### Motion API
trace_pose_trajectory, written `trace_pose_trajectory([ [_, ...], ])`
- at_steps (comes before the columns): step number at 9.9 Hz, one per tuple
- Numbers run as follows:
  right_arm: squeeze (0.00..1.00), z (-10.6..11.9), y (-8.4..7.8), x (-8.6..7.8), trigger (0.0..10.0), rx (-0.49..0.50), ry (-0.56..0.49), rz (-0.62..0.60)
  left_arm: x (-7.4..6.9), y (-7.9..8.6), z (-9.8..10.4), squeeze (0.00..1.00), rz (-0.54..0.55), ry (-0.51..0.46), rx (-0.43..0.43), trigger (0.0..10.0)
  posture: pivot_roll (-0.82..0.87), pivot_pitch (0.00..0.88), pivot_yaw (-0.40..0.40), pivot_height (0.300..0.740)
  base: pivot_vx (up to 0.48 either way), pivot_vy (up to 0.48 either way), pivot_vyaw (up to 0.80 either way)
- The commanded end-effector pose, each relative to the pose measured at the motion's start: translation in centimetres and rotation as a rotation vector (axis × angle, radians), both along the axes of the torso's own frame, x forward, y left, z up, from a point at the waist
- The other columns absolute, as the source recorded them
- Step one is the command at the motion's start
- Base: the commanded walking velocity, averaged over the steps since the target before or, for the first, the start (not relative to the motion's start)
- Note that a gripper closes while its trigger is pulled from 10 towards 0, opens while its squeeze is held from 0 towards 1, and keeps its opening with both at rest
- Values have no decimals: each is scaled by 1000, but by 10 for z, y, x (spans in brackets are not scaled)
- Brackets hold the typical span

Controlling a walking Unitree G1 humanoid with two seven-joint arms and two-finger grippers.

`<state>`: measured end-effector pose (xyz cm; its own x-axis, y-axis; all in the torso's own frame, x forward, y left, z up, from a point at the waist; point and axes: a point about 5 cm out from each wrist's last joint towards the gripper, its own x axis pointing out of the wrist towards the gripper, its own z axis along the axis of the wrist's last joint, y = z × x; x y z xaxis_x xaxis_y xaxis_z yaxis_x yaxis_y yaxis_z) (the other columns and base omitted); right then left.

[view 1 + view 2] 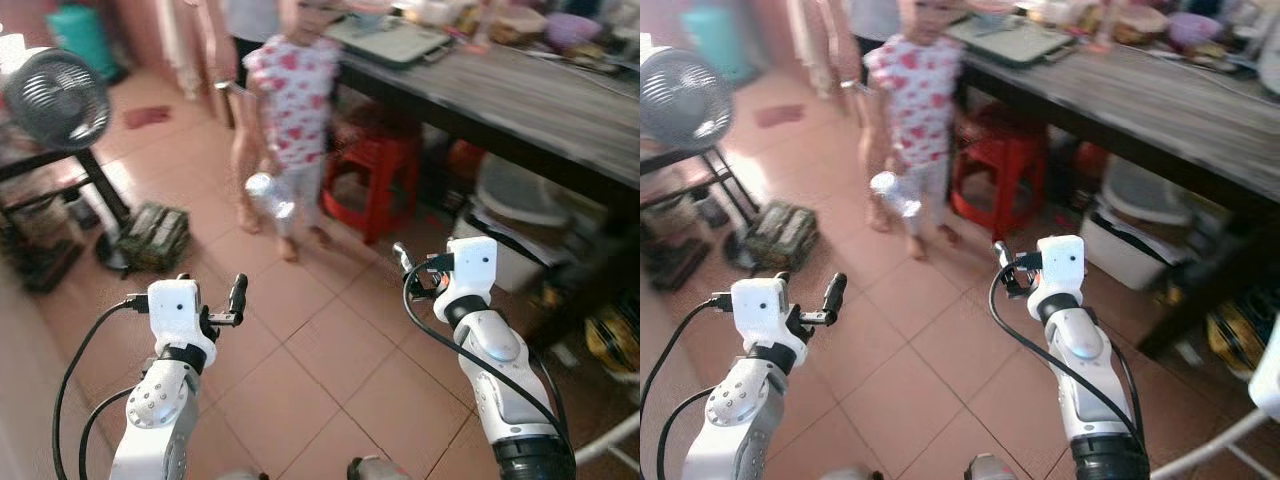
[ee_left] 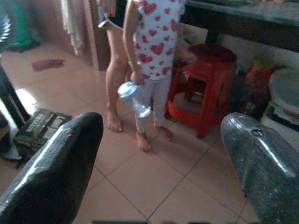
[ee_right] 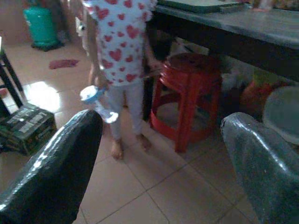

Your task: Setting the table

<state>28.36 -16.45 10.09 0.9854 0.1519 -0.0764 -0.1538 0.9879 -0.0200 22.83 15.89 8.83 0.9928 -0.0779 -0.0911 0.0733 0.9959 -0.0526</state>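
A long dark wooden table (image 1: pixel 560 110) runs along the right side, ahead of me. A grey tray (image 1: pixel 390 42), bowls and other dishes stand on its far end, blurred. My left gripper (image 1: pixel 228 302) is raised over the tiled floor, well short of the table. Its fingers (image 2: pixel 56 168) stand wide apart with nothing between them. My right gripper (image 1: pixel 408 268) is held up nearer the table's edge, also open and empty, with its fingers (image 3: pixel 261 158) far apart.
A small person in a heart-print shirt (image 1: pixel 292 95) stands ahead holding a plastic bottle (image 1: pixel 270 195), with another person behind. A red stool (image 1: pixel 375 180) and a white bin (image 1: pixel 520 200) sit by the table. A fan (image 1: pixel 55 100) and a green box (image 1: pixel 155 235) are on the left.
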Motion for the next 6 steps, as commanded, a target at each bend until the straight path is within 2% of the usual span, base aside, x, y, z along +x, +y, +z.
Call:
trace_pose_trajectory([
  [1, 0, 8, 1, 1, 10000, 9, -23, 1, 0, 0, 4, 0, -3, -20, 10, 10000, 64, 37, 35, 740, 0, 0, -800],
  [2, 0, 9, 1, 0, 10000, 14, -26, -1, 0, 0, 4, 0, -5, -17, -9, 10000, 64, 36, 36, 740, 0, 0, -800],
  [3, 0, 9, 1, 1, 10000, 15, -25, -1, 1, -1, 4, 0, -8, -17, -8, 10000, 64, 33, 36, 740, 0, -255, -800],
  [6, 0, 9, 1, 0, 10000, 16, -23, -4, 1, 1, 4, 0, 7, -19, -2, 10000, 65, 34, 37, 740, 0, 0, -800],
])
